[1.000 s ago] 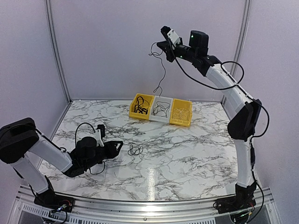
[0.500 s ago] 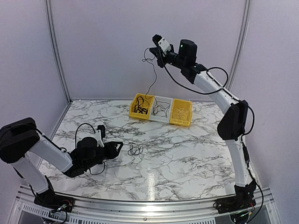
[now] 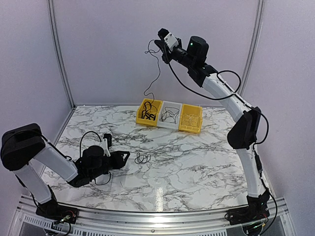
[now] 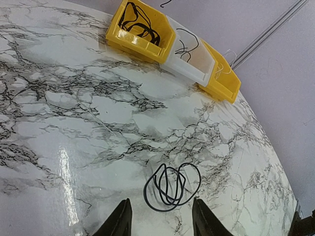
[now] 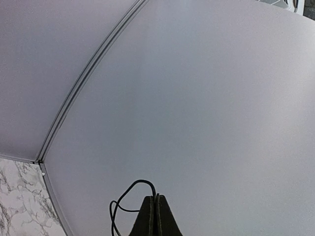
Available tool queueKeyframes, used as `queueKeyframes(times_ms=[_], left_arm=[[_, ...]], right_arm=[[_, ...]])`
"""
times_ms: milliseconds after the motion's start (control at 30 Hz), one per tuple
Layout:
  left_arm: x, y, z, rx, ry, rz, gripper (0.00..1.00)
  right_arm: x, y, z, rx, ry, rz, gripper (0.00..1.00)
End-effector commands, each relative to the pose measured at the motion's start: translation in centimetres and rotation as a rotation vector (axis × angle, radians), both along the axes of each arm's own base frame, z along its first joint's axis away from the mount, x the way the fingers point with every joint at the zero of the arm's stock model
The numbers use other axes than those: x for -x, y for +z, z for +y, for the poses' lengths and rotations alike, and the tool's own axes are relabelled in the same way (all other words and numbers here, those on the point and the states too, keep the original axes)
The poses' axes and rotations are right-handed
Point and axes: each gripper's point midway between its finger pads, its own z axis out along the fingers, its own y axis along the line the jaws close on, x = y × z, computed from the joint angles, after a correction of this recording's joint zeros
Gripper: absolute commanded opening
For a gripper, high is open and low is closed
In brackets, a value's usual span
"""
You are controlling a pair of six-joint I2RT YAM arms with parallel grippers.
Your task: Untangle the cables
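Okay, right gripper [image 3: 162, 45]: up high, clamped tight on a thin black strand.
Hanging cable [image 3: 158, 74]: pinched at its top, loops beside the fingertips, then trails down below them, its tail over the left yellow bin [image 3: 145, 119].
Left gripper [image 4: 160, 221]: low on the marble table [image 4: 74, 123], jaws parted, gripping nothing.
Coiled cable [image 4: 172, 187]: flat on the table, just ahead of those fingertips, centred between them.

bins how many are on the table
3, side by side at the far edge of the table: left yellow bin, white bin in the middle, right yellow bin. The overhead view shows no others, and nothing there could hide one.
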Motion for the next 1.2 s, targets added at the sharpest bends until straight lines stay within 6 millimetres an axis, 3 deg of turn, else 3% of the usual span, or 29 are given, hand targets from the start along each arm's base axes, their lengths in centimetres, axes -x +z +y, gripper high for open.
queueKeyframes(times_ms=[0,200,367,567,833,1000,1167], left_arm=[[0.0,0.5,-0.3,0.014,-0.009,-0.004,0.43],[0.4,1.2,1.0,0.014,0.017,-0.023,0.43],[0.7,1.3,1.6,0.017,0.030,-0.025,0.43],[0.9,1.2,2.2,0.017,0.047,-0.023,0.44],[1.0,0.7,2.1,0.018,0.043,-0.005,0.44],[1.1,0.5,2.3,0.013,0.043,-0.004,0.44],[1.3,0.4,2.5,0.011,0.047,-0.002,0.44]], right_arm=[[-1.3,-1.5,0.4,-0.001,-0.040,-0.013,0.00],[-4.4,-9.0,1.9,0.047,-0.044,0.094,0.00],[-6.3,-13.9,2.5,0.074,-0.056,0.166,0.00],[-7.0,-18.4,2.3,0.125,-0.060,0.272,0.00],[-6.2,-27.5,1.9,0.258,-0.044,0.462,0.00],[-6.3,-30.2,1.7,0.280,-0.054,0.511,0.00],[-5.7,-31.3,2.3,0.312,-0.034,0.523,0.03]])
